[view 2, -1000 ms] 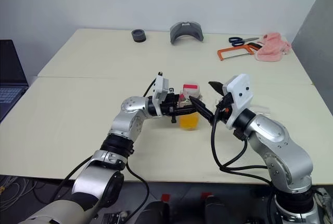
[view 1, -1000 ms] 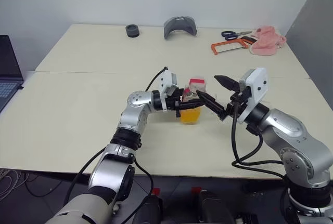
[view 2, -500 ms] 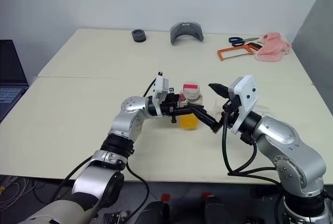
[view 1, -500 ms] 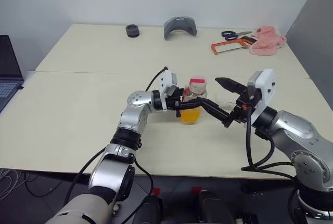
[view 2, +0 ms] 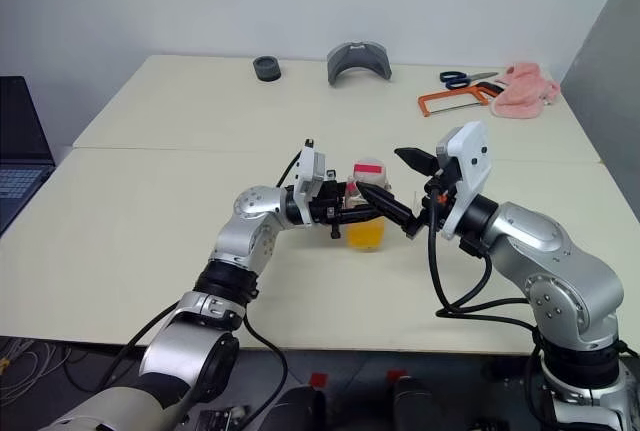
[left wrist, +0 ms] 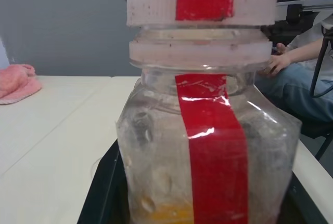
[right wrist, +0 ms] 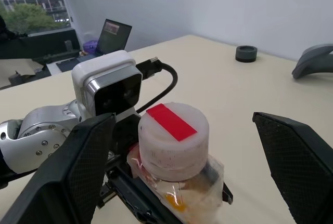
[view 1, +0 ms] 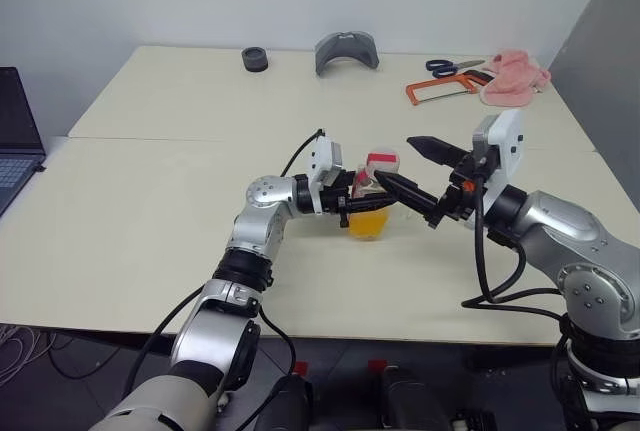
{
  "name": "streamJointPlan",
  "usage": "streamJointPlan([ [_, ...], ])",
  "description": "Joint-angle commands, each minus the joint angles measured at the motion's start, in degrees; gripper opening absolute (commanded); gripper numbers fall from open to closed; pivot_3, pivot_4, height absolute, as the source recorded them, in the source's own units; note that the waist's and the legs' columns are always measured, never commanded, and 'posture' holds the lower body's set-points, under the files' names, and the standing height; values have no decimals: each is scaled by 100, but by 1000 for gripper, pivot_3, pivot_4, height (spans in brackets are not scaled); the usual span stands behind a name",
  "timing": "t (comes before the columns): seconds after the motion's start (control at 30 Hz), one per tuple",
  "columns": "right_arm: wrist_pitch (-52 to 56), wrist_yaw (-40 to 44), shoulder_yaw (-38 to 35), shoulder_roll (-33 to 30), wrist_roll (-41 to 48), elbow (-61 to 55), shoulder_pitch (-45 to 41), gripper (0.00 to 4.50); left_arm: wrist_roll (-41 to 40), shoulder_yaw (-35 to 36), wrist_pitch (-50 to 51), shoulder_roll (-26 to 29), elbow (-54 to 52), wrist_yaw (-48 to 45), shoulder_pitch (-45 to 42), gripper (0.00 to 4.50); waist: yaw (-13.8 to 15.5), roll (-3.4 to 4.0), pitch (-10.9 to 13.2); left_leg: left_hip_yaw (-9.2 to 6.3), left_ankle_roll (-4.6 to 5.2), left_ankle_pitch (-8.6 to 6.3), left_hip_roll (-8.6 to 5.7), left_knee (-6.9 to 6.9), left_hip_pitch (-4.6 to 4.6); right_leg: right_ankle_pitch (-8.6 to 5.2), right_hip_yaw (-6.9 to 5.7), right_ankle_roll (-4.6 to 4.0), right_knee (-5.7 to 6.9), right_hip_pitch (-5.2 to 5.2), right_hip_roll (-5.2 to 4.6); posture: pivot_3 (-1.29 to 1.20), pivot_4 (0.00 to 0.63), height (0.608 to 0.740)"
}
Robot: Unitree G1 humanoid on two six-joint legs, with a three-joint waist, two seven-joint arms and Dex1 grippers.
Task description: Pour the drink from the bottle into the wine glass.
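Note:
A small clear bottle (view 1: 368,213) with a red-and-white cap (right wrist: 174,130) is held upright in the air over the middle of the table. The orange drink (view 1: 366,223) fills its lower part. My left gripper (view 1: 354,196) reaches in from the left, shut on the bottle's body below the neck. My right gripper (view 1: 396,160) comes from the right at cap height and is open wide. In the right wrist view, its fingers (right wrist: 83,167) stand on either side of the cap, apart from it. The wine glass is hidden.
At the far edge of the table lie a black ring (view 1: 254,58), a grey curved piece (view 1: 346,52), scissors (view 1: 452,67), an orange hacksaw (view 1: 440,88) and a pink cloth (view 1: 515,73). A laptop (view 1: 15,121) sits at the left edge. A seated person (left wrist: 296,73) is beyond the table.
My right gripper has opened a little wider and shifted so its fingers now flank the cap. The left gripper and the bottle have stayed put.

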Motion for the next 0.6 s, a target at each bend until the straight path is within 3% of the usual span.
streamJointPlan([
  [0.03, -114, 132, 103, 14, -57, 33, -205, 4500, -71, -1, -136, -8, -249, -39, -80, 1581, 2, 0, 0, -1, 0, 0, 0, 0, 0, 0, -1, 0, 0, 0, 1, 0, 150, 740],
  [0.33, -115, 274, 205, 77, -93, 230, -349, 4500, -62, -22, -177, 16, -251, -19, -68, 1581, 5, 0, 0, -2, 0, 0, 1, 0, -1, 0, -1, 0, 0, 0, -2, 0, 150, 740],
  [0.47, -125, 315, 210, 122, -110, 230, -359, 3596, -63, -29, -170, 27, -280, -11, -41, 1581, 5, 0, 0, -2, 0, 0, 1, 0, -1, 0, -1, 0, 0, 0, -2, 0, 150, 740],
  [0.6, -154, 341, 246, 135, -158, 194, -345, 2121, -62, -35, -167, 29, -295, -2, -31, 1581, 5, 0, 0, -4, 0, 0, 1, 0, -1, 0, -1, 0, 0, 0, -2, 0, 150, 740],
])
